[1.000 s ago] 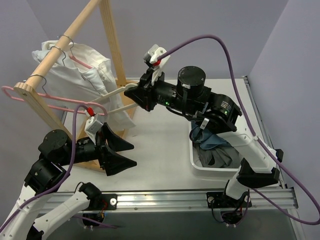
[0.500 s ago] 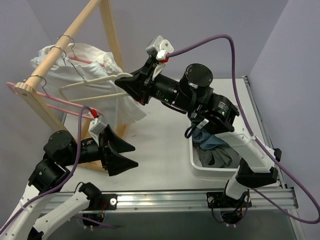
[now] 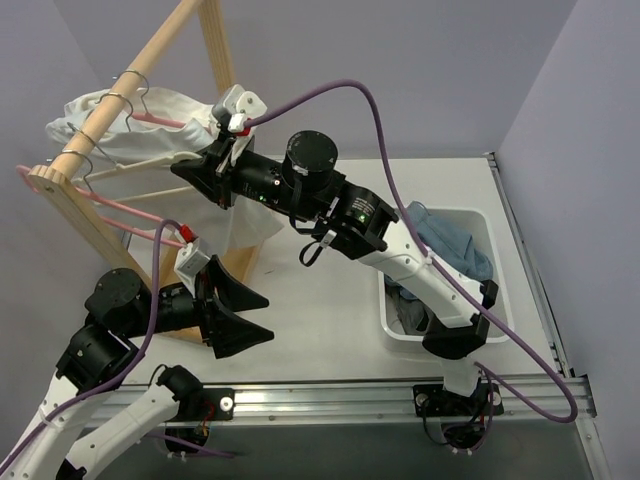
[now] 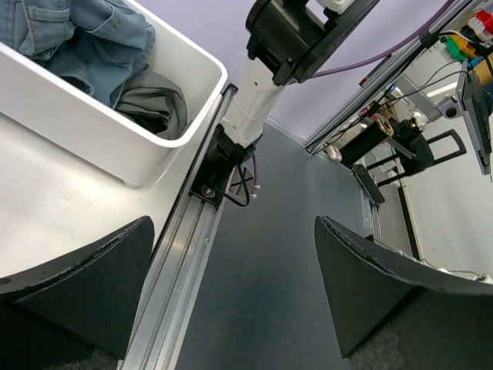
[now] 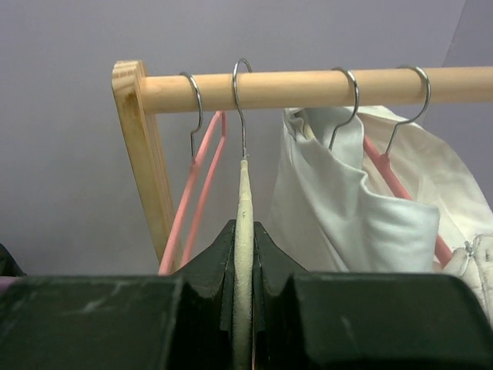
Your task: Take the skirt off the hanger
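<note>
From above, my right gripper reaches up at the wooden rail beside the white shirt. My left gripper is held high over the desk, spread wide with nothing in it. The pink hanger hangs bare at the rail's lower end, and the skirt lies in the white bin beside the jeans, well apart from that hanger, so I judge the removal itself done. My left wrist camera agrees: both fingers stand far apart, and grey cloth lies crumpled in the bin against the denim. My right wrist camera shows the job in hand: my right gripper is pinching the outer end of a cream hanger. Its wire hook loops over the rail between the pink hanger's hook and the shirt's; I cannot tell whether it already rests on the wood. To do this well I should keep the hanger plumb and let the hook take the weight before loosening. Then I should open only slightly and back straight out, dragging neither neighbour along.
</note>
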Controlling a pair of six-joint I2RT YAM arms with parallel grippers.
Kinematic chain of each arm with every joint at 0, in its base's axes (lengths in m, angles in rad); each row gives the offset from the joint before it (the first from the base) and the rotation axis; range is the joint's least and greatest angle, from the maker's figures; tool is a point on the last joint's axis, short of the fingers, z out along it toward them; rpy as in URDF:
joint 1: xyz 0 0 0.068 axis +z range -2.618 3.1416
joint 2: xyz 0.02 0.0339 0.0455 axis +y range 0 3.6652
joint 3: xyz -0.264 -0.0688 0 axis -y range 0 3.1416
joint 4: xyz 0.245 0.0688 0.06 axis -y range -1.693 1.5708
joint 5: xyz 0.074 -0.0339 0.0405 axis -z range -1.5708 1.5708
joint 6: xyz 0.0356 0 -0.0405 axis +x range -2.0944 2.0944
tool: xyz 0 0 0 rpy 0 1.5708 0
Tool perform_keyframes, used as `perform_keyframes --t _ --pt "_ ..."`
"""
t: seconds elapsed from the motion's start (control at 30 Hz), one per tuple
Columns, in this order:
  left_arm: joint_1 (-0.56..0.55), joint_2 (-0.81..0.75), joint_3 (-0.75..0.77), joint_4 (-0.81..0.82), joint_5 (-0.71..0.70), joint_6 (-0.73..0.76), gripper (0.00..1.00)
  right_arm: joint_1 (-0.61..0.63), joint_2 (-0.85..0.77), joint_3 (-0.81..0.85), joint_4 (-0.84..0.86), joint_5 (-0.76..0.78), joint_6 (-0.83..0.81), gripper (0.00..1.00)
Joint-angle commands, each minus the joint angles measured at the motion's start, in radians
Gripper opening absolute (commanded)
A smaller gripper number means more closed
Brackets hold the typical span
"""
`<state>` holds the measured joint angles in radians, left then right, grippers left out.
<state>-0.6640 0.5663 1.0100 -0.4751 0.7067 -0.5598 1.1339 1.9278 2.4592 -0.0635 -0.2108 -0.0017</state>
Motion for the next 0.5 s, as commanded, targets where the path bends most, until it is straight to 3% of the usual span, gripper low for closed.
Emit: perform_keyframes --t 0.0,0.17,0.2,0.23,0.27,0.33,0.47 --pt "-0.002 -0.013 0.007 0.003 0.010 0.031 0.94 0.004 -0.033 0.000 0.123 -0.018 0.002 0.00" --pt "-0.002 -0.008 0.010 -0.002 0.017 0.043 0.94 0.004 -0.052 -0.055 0.133 -0.013 0.057 0.00" --pt "-0.002 -0.006 0.009 0.001 0.019 0.043 0.94 0.006 -0.065 -0.078 0.137 -0.013 0.072 0.05" --pt "-0.002 -0.006 0.007 0.003 0.020 0.043 0.94 0.004 -0.072 -0.089 0.139 -0.010 0.075 0.18" --pt "-0.002 -0.006 0.004 0.004 0.023 0.043 0.94 0.006 -0.087 -0.100 0.142 0.002 0.083 0.47" --pt "-0.002 -0.006 -0.007 0.012 0.028 0.040 0.94 0.004 -0.102 -0.124 0.151 0.046 0.101 0.72" --pt "-0.002 -0.011 -0.020 0.026 0.037 0.032 0.94 0.000 -0.131 -0.131 0.160 0.120 0.094 0.88"
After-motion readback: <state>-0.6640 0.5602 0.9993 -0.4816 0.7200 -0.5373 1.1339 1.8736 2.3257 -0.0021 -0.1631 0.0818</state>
